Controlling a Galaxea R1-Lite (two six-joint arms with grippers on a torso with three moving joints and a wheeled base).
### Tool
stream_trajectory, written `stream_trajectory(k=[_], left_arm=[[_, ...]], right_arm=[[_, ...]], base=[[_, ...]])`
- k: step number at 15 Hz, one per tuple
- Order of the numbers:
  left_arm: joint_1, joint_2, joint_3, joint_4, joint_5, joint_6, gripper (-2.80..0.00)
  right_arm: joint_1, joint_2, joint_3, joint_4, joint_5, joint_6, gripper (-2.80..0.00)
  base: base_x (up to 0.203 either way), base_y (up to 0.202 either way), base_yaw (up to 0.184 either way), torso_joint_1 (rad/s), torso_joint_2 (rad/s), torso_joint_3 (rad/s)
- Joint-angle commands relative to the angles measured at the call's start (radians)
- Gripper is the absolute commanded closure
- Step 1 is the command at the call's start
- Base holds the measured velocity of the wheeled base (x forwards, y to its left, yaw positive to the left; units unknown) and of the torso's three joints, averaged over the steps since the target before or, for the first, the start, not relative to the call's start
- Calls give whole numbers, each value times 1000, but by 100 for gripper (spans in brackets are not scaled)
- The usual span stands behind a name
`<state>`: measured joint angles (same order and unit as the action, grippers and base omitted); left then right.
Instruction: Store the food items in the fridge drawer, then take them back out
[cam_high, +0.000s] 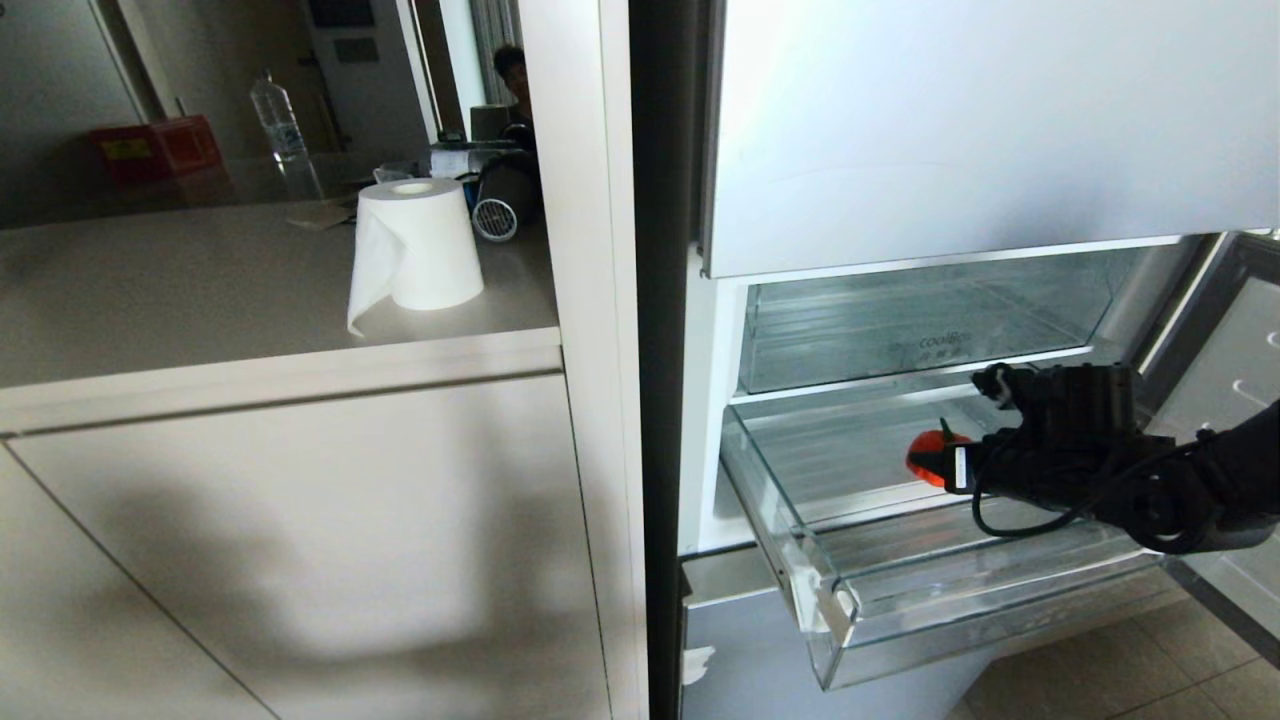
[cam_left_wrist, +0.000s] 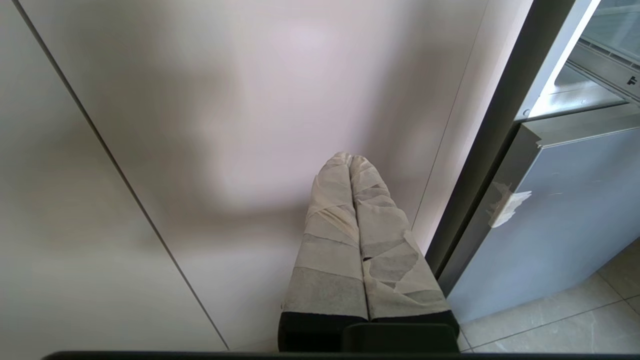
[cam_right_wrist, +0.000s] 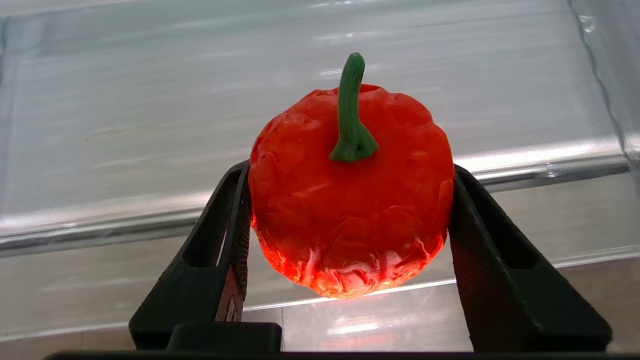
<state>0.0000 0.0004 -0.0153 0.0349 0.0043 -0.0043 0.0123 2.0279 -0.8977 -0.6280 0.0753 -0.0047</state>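
The fridge drawer (cam_high: 850, 590) stands pulled out of the open fridge (cam_high: 700, 400), its clear front lip toward the robot and its ribbed floor showing nothing lying on it. Above it sits a second clear bin (cam_high: 930, 320) with faint lettering on its front; nothing can be seen in it either.

The right gripper (cam_right_wrist: 350, 200) reaches in over the drawer from the right, its two black fingers (cam_right_wrist: 225, 240) pressed against opposite sides of the fruit (cam_right_wrist: 350, 190), which fills the gap between them. The fruit is round and lumpy, orange-red, paler along its underside, with a short green stem standing out of its top. It hangs above the drawer's front part, clear of the floor. In the head view part of the fruit (cam_high: 925, 455) is hidden behind a gripper finger.

The left gripper (cam_left_wrist: 352, 165) hangs beside the pale cabinet front (cam_left_wrist: 200, 125), its tape-wrapped fingers closed together with nothing between them.

On the worktop (cam_high: 200, 290) to the left stand a paper roll (cam_high: 415, 245) and a water bottle (cam_high: 280, 125); further back a red box and a person can be made out.
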Motion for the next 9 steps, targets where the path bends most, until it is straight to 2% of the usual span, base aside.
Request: stream_trajectory(k=[1,9], left_arm=[[0,0,0,0,0,0,0],[0,0,0,0,0,0,0]], right_arm=[[0,11,-1,-5,-2,1,0],[0,-74,20,-21,-22,0,0]], base=[[0,0,0,0,0,0],[0,0,0,0,0,0]])
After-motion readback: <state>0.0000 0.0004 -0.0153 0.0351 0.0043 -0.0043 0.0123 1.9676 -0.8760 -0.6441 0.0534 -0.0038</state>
